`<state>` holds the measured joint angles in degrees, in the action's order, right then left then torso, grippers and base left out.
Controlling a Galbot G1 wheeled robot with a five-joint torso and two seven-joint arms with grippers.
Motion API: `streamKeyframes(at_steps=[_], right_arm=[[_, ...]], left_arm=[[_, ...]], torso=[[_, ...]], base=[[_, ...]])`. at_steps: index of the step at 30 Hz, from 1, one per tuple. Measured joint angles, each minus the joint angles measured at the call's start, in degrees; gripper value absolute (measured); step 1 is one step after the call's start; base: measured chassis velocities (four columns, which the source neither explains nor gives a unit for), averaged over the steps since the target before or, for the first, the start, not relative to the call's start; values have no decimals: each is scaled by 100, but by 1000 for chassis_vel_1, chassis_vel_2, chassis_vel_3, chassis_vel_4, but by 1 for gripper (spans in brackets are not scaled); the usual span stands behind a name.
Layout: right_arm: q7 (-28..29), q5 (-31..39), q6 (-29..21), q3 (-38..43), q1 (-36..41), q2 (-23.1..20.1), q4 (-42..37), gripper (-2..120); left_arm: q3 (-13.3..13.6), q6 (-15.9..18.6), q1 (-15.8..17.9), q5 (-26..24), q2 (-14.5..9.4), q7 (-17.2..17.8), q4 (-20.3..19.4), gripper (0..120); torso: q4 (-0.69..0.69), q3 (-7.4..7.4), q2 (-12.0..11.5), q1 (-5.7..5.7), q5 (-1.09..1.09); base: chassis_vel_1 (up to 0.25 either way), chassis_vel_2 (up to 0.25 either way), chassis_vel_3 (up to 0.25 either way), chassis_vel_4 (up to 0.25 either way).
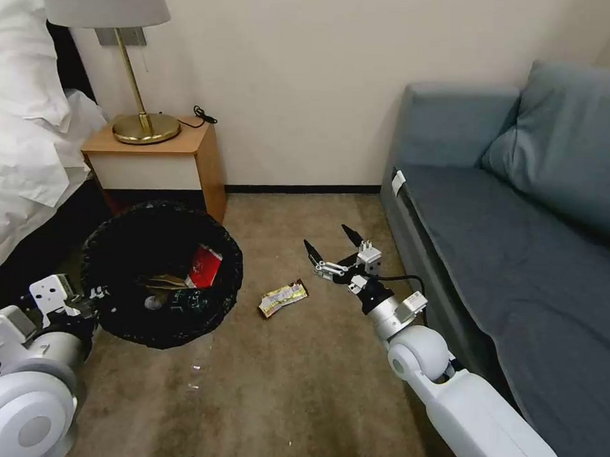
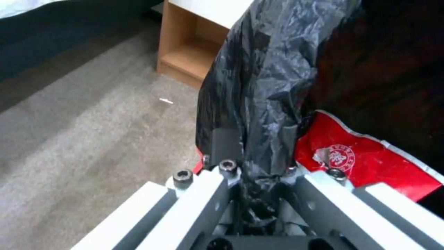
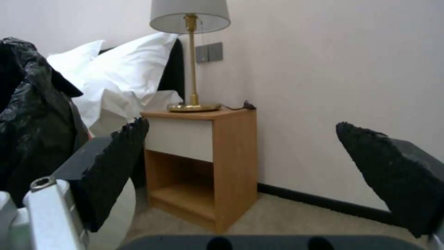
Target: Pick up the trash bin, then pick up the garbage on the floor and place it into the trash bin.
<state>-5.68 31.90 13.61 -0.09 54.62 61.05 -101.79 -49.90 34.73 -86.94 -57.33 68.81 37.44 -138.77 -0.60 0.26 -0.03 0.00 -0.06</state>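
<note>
the trash bin [image 1: 162, 275] is held off the carpet [image 1: 279, 387] by the left gripper [image 2: 252, 163], clamped on its black-bagged rim at the near-left side. a red wrapper [image 1: 205, 265], tan paper and a white cap are seen inside. a yellowish-silver wrapper [image 1: 282, 298] lies on the floor between bin and right gripper [image 1: 331, 246], just below-left of its fingertips. that gripper is spread wide w/ nothing in it, raised over the carpet. a nightstand [image 1: 162, 158] w/ a lamp [image 1: 117, 62] is seen beyond it, a sofa [image 1: 519, 216] to its right.
</note>
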Motion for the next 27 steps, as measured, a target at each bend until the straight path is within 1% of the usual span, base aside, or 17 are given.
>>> streamKeyframes(at_steps=[27], right_arm=[[-170,-58,97,-87,16,-33,40,100]], left_arm=[[27,-9,-19,15,41,-4,-37,0]], torso=[[0,0,0,0,0]], base=[[-103,106,103,-102]])
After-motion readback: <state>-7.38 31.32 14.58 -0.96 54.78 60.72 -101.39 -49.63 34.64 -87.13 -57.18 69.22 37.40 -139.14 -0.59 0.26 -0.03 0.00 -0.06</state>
